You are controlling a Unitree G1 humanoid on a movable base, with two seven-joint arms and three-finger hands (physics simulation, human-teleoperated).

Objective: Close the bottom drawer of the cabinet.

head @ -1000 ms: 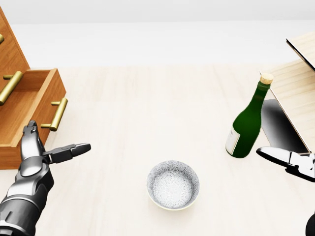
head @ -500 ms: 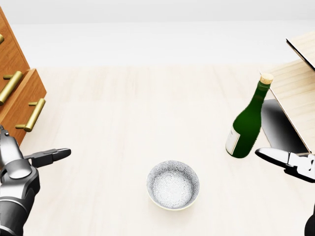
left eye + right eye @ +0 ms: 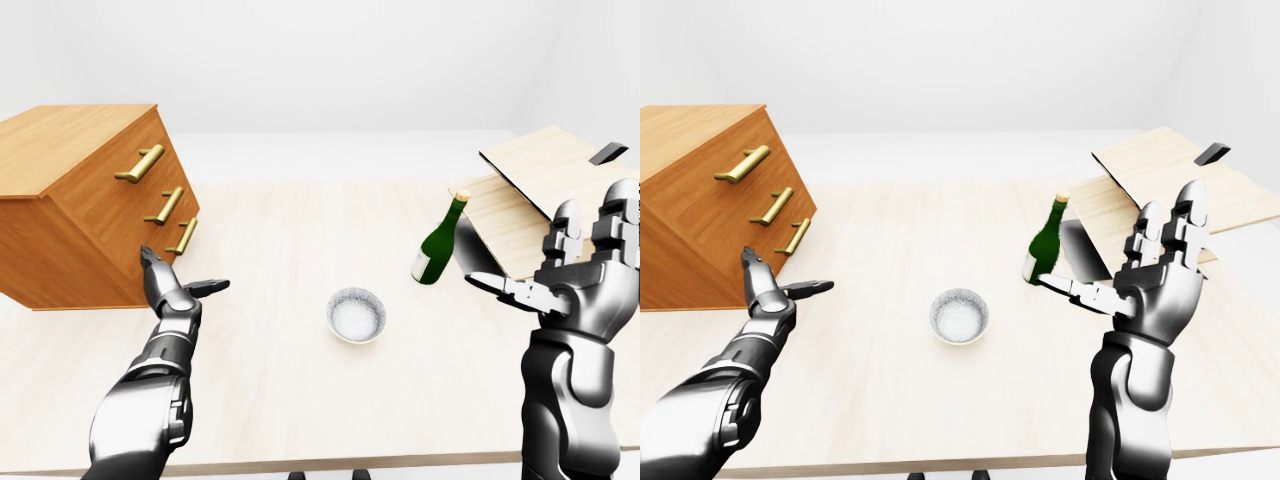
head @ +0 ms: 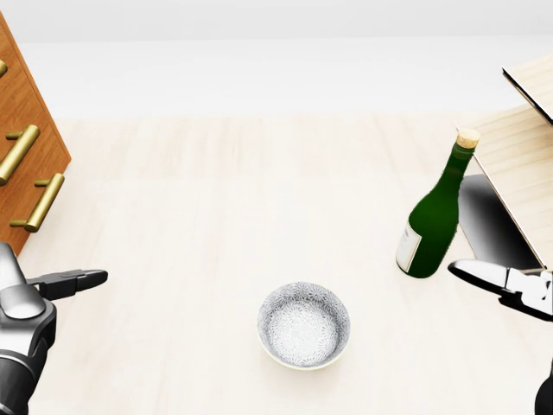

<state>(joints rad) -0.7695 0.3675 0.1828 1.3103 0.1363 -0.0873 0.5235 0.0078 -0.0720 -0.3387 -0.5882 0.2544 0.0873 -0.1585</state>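
Two hands are up with fingers spread wide, holding nothing: left hand (image 3: 172, 293), right hand (image 3: 585, 268). One bowl (image 3: 356, 315) and one bottle (image 3: 438, 243) sit on the surface (image 3: 290, 230). One cabinet (image 3: 85, 200), far left, has three handles; its bottom drawer (image 3: 181, 238) is shut.

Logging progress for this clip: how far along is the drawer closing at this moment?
Done, by the look of it: the bottom drawer sits flush with the cabinet face, level with the two drawers above. In hand: nothing; the left hand hangs open just off the cabinet, and the right hand is raised and open. Left: at most drawing the arm away.
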